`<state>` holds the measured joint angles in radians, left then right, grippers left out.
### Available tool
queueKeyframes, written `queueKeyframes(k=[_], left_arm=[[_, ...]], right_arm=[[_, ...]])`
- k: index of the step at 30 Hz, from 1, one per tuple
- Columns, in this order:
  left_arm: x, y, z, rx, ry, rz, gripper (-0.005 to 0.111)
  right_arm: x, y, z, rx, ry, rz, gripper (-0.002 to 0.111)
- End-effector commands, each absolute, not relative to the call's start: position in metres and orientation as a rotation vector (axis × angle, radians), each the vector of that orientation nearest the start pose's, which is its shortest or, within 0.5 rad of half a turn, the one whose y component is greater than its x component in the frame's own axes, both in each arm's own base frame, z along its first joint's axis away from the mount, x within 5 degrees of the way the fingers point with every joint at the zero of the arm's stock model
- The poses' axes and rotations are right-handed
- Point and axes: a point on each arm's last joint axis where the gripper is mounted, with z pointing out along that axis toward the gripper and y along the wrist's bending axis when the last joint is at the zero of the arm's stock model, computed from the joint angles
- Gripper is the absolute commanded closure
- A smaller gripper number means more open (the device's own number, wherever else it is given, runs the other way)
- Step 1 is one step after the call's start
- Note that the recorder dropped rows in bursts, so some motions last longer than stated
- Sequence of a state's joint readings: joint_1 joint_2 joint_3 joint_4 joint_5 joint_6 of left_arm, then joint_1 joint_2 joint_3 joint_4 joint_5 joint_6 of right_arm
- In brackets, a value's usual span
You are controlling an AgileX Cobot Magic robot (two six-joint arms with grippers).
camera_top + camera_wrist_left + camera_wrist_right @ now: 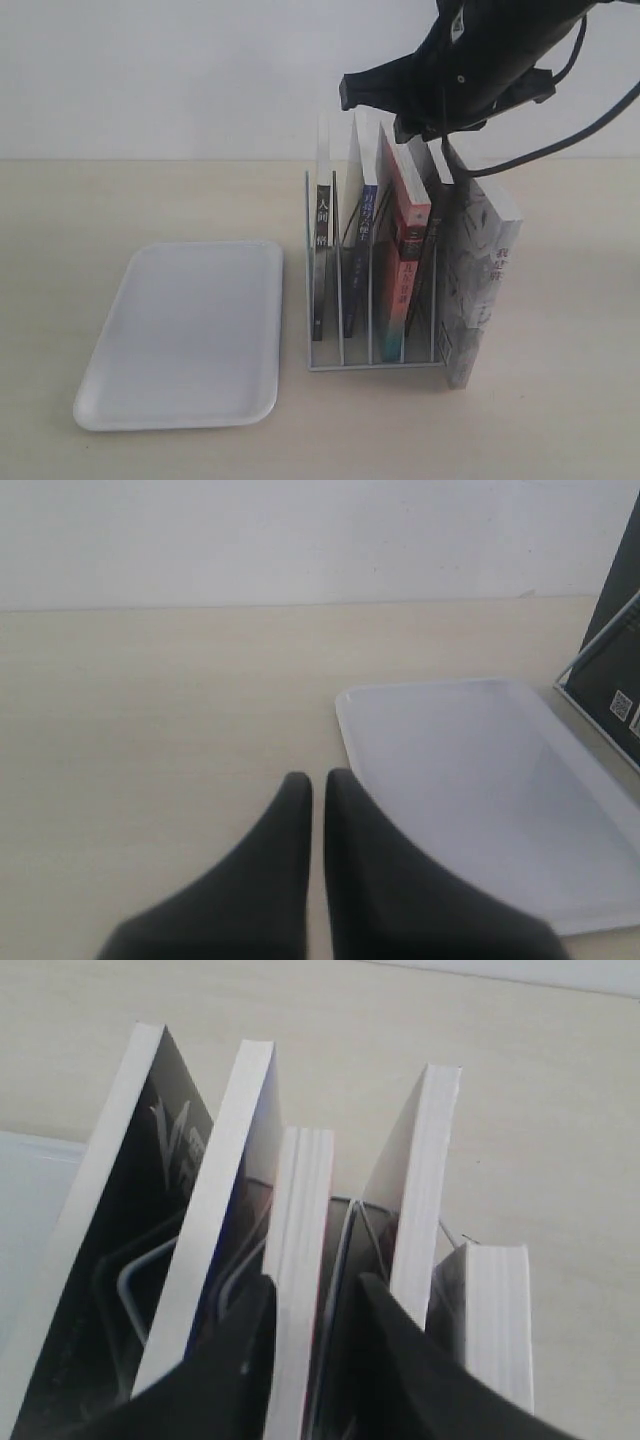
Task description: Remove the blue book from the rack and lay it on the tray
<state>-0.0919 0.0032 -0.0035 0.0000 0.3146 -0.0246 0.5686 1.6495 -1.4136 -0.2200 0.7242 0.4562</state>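
The white wire rack [339, 300] holds several upright books. The blue book [367, 226] stands in the second slot from the left, between the black-spined book [321, 232] and the red-and-teal-spined book [410, 250]. My right gripper [420, 132] hovers at the books' top edges. In the right wrist view it [315, 1295] is open, with one finger between the blue book [225, 1180] and the red-and-teal book [305, 1210] and the other finger past that thicker book. The tray [180, 330] lies bare left of the rack. My left gripper [318, 785] is shut on nothing, low over the table beside the tray [470, 780].
A thick grey-patterned book [482, 290] leans against the rack's right end, outside the wires. Another white-edged book [420, 1180] stands behind the red-and-teal one. A pale wall rises behind the table. The left arm is out of the exterior view.
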Motion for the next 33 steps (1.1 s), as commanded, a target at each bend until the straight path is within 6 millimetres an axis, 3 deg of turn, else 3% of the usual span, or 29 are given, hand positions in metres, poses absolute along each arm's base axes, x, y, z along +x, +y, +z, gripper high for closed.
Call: queueKeyframes(k=[1, 6, 9, 15, 20, 29, 33], left_arm=[[0.054, -0.005, 0.185, 0.052, 1.793, -0.087, 0.103], [0.054, -0.005, 0.185, 0.052, 1.793, -0.087, 0.103], [0.054, -0.005, 0.185, 0.052, 1.793, -0.087, 0.103], [0.054, -0.005, 0.185, 0.052, 1.793, -0.087, 0.103], [0.054, -0.005, 0.185, 0.052, 1.793, -0.087, 0.103], [0.054, -0.005, 0.185, 0.052, 1.793, -0.087, 0.103], [0.054, -0.005, 0.185, 0.052, 1.793, -0.087, 0.103]], right_arm=[[0.316, 0.186, 0.327, -0.272, 2.393, 0.219, 0.085], [0.301, 0.181, 0.352, -0.268, 2.337, 0.291, 0.085], [0.297, 0.183, 0.356, -0.312, 2.325, 0.295, 0.085], [0.285, 0.21, 0.36, -0.439, 2.235, 0.362, 0.085], [0.286, 0.215, 0.365, -0.398, 2.185, 0.42, 0.085], [0.307, 0.229, 0.322, -0.364, 2.296, 0.36, 0.085], [0.313, 0.228, 0.314, -0.335, 2.306, 0.299, 0.085]])
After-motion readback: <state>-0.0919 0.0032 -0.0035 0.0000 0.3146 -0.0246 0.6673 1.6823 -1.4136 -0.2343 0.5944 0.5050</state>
